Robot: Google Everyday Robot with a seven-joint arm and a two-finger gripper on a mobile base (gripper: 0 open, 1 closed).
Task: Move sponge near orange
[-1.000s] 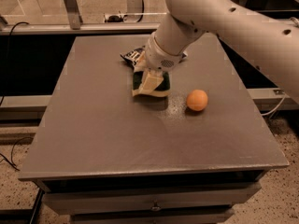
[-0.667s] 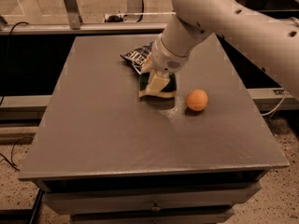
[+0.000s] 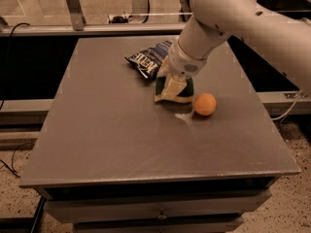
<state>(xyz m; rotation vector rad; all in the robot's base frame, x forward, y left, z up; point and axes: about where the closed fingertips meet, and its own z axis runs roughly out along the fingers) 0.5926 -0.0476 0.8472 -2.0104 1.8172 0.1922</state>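
The sponge [image 3: 187, 88], dark green on top with a pale yellow edge, is at the middle of the grey table, just left of the orange [image 3: 204, 104]. The orange is small and round and rests on the table; a narrow gap shows between it and the sponge. My gripper [image 3: 171, 93] comes down from the white arm at the upper right and is opening on the sponge, covering its middle. The sponge sits low, at or just above the table top.
A dark blue crinkled snack bag [image 3: 147, 60] lies behind and left of the sponge, close to the gripper's wrist. The grey table [image 3: 112, 144] has edges on all sides. A metal rail and a cable run behind it.
My gripper has moved right and slightly toward the front with the sponge, away from the snack bag and closer to the orange. The orange and bag have not moved.
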